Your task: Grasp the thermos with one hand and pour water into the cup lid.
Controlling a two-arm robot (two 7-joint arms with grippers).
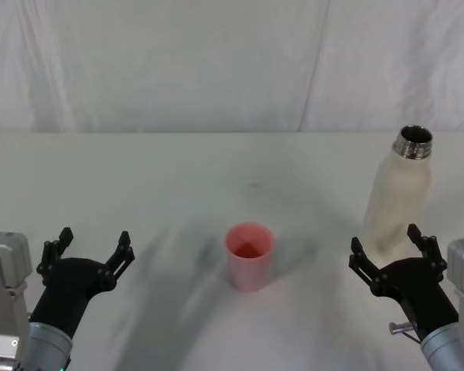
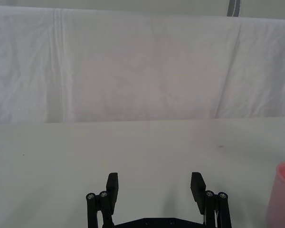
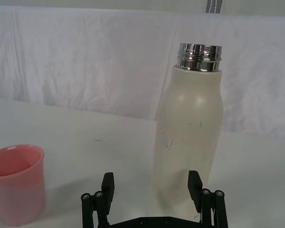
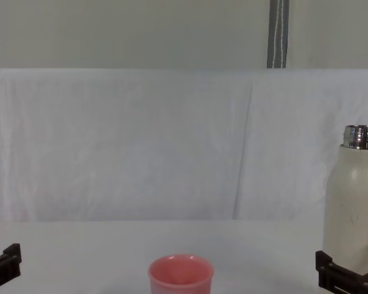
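The cream-white thermos (image 1: 400, 197) stands upright on the right of the white table, its steel neck uncapped; it also shows in the right wrist view (image 3: 190, 137) and chest view (image 4: 354, 214). My right gripper (image 1: 387, 251) is open just in front of its base, fingers short of it, not touching (image 3: 152, 187). The pink cup lid (image 1: 250, 255) sits upright at the table's middle (image 3: 16, 183) (image 4: 180, 274) (image 2: 282, 194). My left gripper (image 1: 93, 243) hovers open and empty at the near left (image 2: 154, 186).
A white cloth backdrop (image 1: 216, 62) rises behind the table's far edge. The table surface (image 1: 162, 185) between the left gripper and the cup lid is bare white.
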